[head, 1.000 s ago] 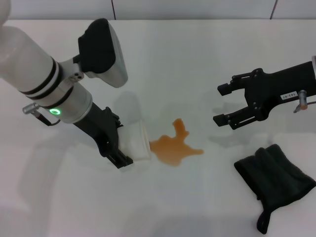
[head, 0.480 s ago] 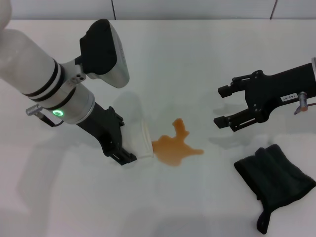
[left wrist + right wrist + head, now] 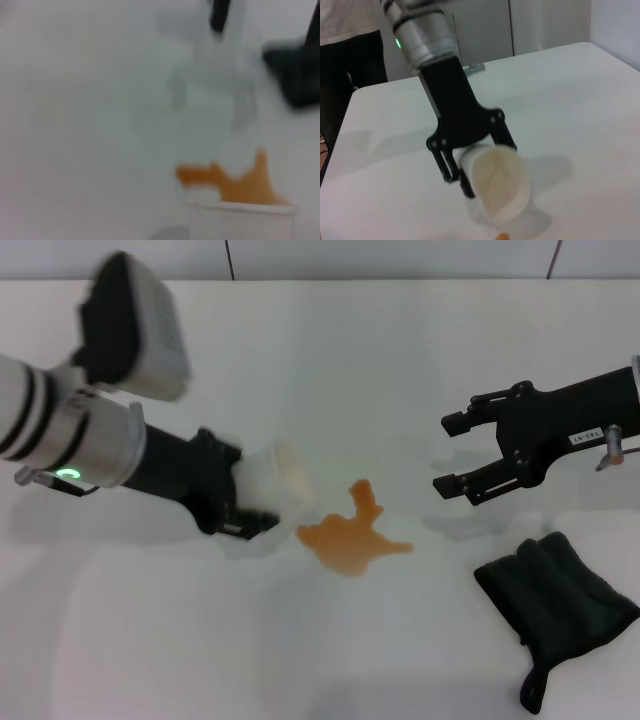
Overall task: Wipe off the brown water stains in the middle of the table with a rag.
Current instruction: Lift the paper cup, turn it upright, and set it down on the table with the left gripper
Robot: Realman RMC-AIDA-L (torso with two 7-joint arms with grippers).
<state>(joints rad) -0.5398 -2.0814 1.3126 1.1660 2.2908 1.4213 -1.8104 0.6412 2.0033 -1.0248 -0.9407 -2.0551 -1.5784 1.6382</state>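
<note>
Holding my left gripper [image 3: 262,512] pinched on the tipped cup [image 3: 285,490], I judge my spread-fingered right gripper [image 3: 448,453] should drop toward five o'clock for the rag [image 3: 555,590], clear of the stains [image 3: 350,535].

We see the table [image 3: 330,360] as smooth, glossy white, its surface throwing back soft reflections. The brown water stains [image 3: 352,533] look wet and shiny. The rag [image 3: 556,602] is thick, matt, soft cloth. The cup [image 3: 499,185] looks like opaque white paper.
</note>
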